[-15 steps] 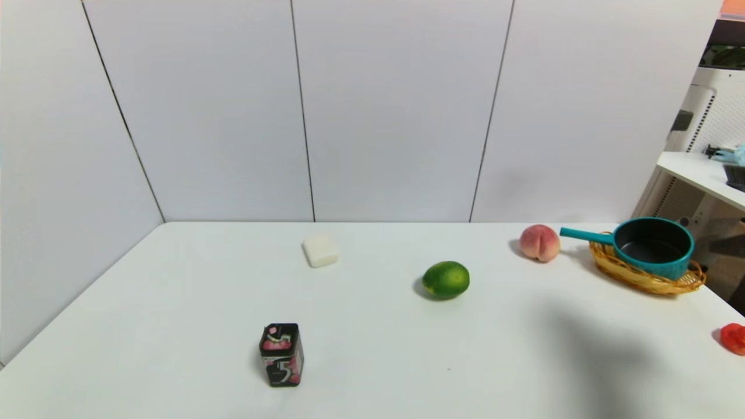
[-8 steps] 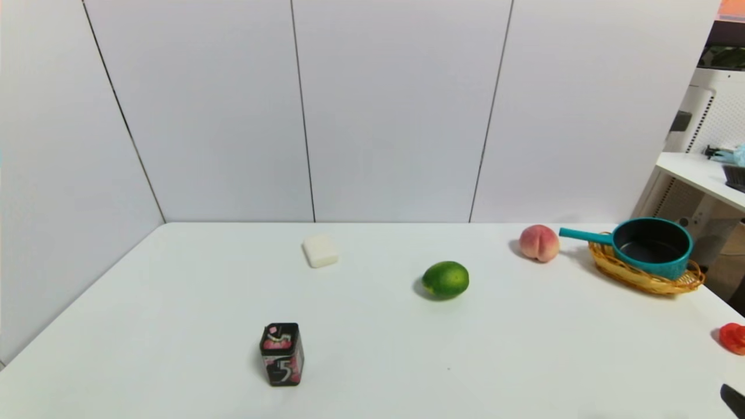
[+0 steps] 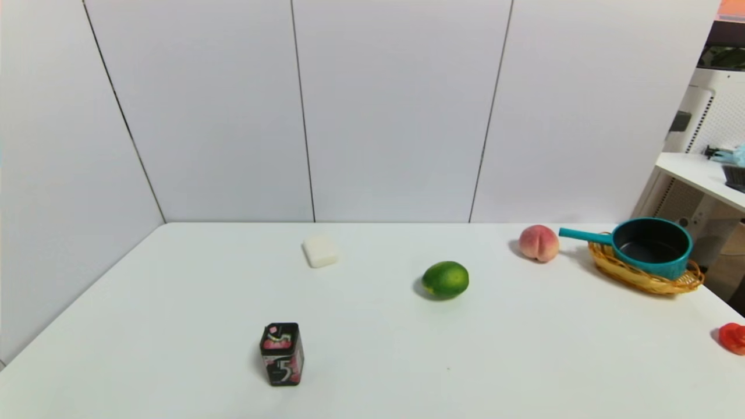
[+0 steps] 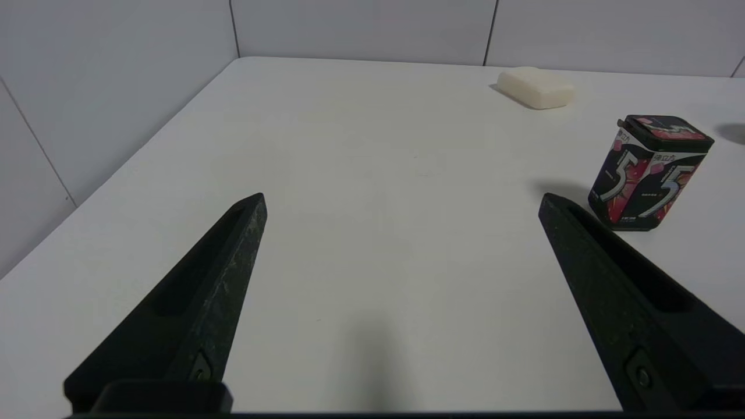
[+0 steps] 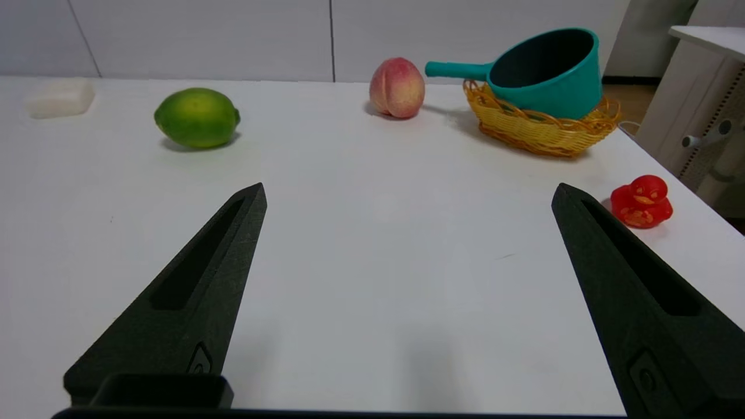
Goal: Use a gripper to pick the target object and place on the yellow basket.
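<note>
Fingers of both arms stand wide apart with nothing between them: the right gripper (image 5: 407,198) and the left gripper (image 4: 401,201) each hover low over bare table (image 3: 372,361), and neither shows in the head view. Nearest the right gripper's fingers (image 5: 233,233) is open white surface; off to the outer side of them sits a small red toy (image 5: 641,201), and farther out on the inner side lies the lime (image 5: 197,117). Beyond that comes the peach (image 5: 397,87), and just past it, ahead of the fingers and toward their outer side, the yellow basket (image 5: 538,131). The saucepan (image 5: 547,73) already rests in that basket, tipped so its dark interior faces the fingers, with its long handle running across the view toward the peach, roughly crosswise to the line of approach. By my reading the placing is done; if the pan needed resettling, the right arm is clearly the nearer one and the handle is the part presented to it. The left gripper's fingers (image 4: 233,244) have only a black gum tin (image 4: 649,169) just beyond one tip and a white bar of soap (image 4: 535,87) farther off, well apart from pan and basket.
</note>
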Available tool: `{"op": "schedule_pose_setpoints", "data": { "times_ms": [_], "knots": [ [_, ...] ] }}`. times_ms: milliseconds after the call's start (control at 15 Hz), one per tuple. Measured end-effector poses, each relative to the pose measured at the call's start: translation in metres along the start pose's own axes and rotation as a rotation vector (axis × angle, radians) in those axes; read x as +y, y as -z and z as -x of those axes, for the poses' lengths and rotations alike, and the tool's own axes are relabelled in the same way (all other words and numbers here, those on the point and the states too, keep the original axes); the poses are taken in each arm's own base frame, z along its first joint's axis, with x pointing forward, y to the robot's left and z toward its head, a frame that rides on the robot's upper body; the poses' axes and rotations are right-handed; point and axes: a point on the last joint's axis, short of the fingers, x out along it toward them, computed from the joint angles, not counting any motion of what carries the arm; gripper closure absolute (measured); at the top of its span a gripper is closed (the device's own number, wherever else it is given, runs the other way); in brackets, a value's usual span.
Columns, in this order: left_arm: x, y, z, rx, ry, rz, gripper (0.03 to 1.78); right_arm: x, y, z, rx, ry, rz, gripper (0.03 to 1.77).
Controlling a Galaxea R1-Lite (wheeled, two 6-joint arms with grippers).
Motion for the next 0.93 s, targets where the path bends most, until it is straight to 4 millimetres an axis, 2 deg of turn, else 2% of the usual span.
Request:
{"op": "schedule_pose_setpoints", "data": {
  "times_ms": [200, 933],
  "knots": [
    [0.0000, 0.0000, 0.0000, 0.000, 0.000, 0.000, 0.12, -0.0006, 0.0007, 0.0022, -0.027, 0.026, -0.053, 0.11],
    [0.0000, 0.0000, 0.0000, 0.000, -0.001, 0.000, 0.12, -0.0008, 0.0011, 0.0027, -0.032, 0.032, -0.059, 0.11]
  ]
}}
